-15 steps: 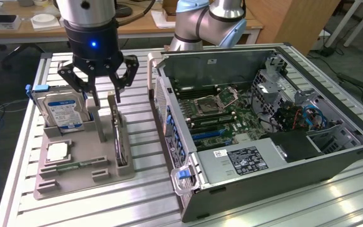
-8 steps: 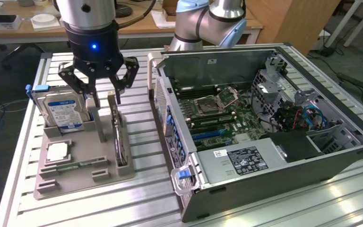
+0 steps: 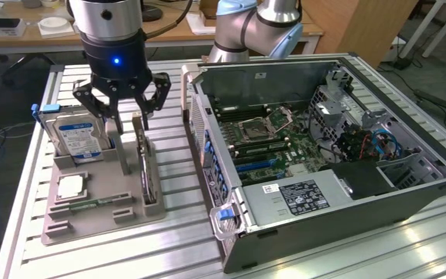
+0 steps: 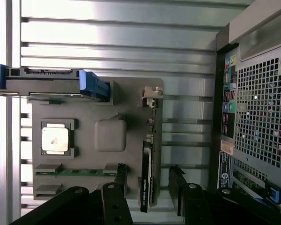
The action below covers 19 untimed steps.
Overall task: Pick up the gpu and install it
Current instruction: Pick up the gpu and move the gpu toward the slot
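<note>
The gpu stands on its long edge in a slot of the grey tray, a thin dark card with a silver bracket at its far end. My gripper hangs right over that far end, open. In the wrist view the gpu appears edge-on between the two black fingers, one on each side with a gap to the card. The gripper holds nothing. The open computer case lies on its side to the exterior view's right of the tray, motherboard exposed.
On the tray also stand a silver hard drive with blue clips, a processor chip and a narrow green memory stick. The perforated rear of the case rises close beside the tray. Everything rests on a slatted metal table.
</note>
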{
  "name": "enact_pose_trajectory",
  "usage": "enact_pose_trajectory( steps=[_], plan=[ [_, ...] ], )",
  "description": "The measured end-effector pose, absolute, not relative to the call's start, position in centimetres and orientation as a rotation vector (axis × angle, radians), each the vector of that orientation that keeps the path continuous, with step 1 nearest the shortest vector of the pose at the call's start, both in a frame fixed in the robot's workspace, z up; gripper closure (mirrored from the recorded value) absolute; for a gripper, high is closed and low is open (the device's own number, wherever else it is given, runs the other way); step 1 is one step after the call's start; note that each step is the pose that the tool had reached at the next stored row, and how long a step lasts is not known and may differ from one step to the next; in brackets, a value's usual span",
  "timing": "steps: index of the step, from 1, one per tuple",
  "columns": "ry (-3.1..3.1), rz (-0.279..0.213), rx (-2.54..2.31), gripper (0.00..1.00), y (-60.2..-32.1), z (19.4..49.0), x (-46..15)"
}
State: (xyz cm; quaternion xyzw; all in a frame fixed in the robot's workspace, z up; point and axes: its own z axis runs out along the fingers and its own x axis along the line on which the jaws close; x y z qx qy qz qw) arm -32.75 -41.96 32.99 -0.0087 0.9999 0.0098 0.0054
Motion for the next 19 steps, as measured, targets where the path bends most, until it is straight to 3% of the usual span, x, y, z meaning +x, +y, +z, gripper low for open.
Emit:
enact_pose_trajectory(
  steps=[19],
  plan=[
    [3.131,0.031,-0.027,0.51,-41.98,32.09,-32.74]
  ],
)
